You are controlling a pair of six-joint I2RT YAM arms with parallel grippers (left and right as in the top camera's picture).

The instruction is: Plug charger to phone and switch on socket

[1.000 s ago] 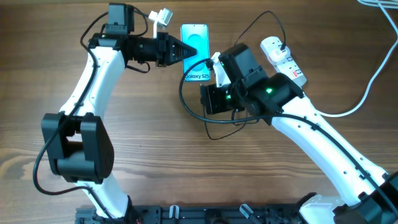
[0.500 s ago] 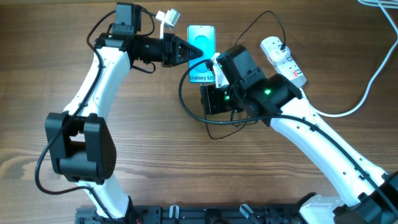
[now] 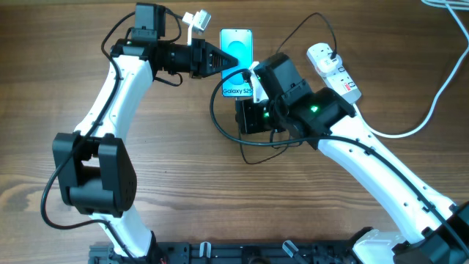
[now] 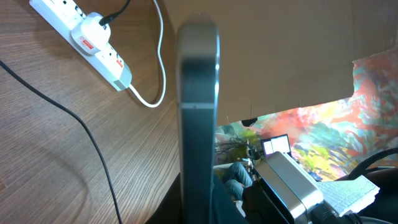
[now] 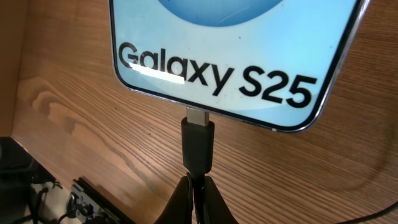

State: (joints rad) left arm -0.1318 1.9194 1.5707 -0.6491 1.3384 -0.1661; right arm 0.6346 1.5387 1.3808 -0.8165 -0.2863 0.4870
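upper centre, overhead view: left gripper [image 3: 233, 64] clamps the phone [image 3: 239, 40] by its front and back faces; right gripper [image 5: 196, 198] pinches the charger [image 5: 198, 146], whose tip meets the phone's lower edge, seemingly part-seated. socket [image 3: 333, 70], upper right, still needs switching on.

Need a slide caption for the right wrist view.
Right gripper holds the charger connector at the bottom port of the phone, metal tip partly exposed.
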